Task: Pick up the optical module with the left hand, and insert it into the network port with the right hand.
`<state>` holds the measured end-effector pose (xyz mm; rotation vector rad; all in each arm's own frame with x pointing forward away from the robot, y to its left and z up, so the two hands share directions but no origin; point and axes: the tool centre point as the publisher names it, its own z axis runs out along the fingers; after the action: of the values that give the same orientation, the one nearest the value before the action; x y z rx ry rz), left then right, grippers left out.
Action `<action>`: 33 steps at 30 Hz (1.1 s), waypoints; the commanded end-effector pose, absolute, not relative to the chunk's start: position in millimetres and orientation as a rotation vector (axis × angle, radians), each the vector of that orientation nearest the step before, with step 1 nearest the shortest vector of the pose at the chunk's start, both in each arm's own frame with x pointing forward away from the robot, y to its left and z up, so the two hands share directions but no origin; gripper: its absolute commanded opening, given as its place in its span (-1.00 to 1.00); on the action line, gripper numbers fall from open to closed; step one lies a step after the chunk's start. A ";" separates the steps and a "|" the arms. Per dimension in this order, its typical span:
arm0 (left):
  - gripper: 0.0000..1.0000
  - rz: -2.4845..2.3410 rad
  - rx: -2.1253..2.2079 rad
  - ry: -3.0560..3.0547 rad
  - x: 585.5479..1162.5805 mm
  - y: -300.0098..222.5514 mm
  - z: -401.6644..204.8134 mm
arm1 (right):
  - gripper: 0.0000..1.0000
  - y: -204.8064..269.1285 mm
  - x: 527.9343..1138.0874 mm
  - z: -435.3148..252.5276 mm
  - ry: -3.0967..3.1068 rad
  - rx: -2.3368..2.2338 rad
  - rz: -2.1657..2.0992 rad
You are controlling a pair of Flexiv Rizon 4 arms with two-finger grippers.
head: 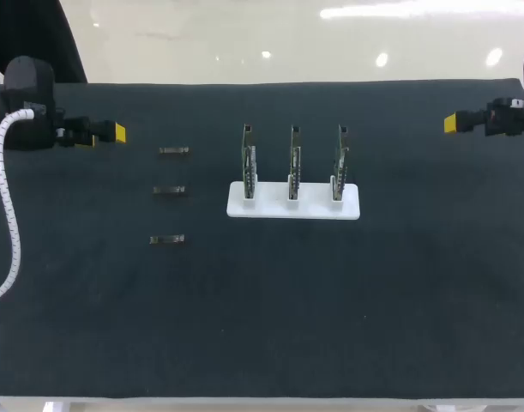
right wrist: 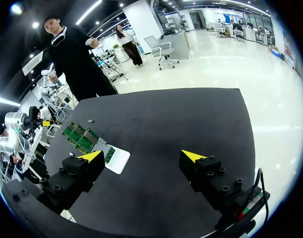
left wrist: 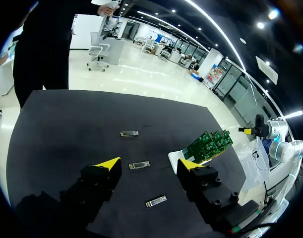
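Note:
Three small optical modules lie in a column left of centre: far (head: 174,150), middle (head: 170,190), near (head: 167,239). A white base (head: 293,209) holds three upright green boards with network ports (head: 294,159). My left gripper (head: 116,131) hovers open at the far left, apart from the modules. In its wrist view the left gripper (left wrist: 149,163) is wide open with the middle module (left wrist: 139,164) on the mat ahead between its fingers. My right gripper (head: 450,123) is open at the far right, and in its own view the right gripper (right wrist: 142,156) holds nothing, with the boards (right wrist: 84,139) off beside one finger.
A dark mat (head: 373,300) covers the whole table. A white cable (head: 6,206) hangs from my left arm along the left edge. There is bare mat in front of the base and to its right.

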<state>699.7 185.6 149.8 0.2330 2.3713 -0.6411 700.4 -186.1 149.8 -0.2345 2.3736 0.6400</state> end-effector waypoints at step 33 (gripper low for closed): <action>1.00 -0.412 0.743 2.429 693.1 212.6 154.5 | 1.00 -184.3 698.8 161.8 2.204 -0.633 0.564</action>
<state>693.3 212.9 155.1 0.7420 2.4304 -0.4132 702.0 -180.3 159.4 -0.3799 2.3218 0.5860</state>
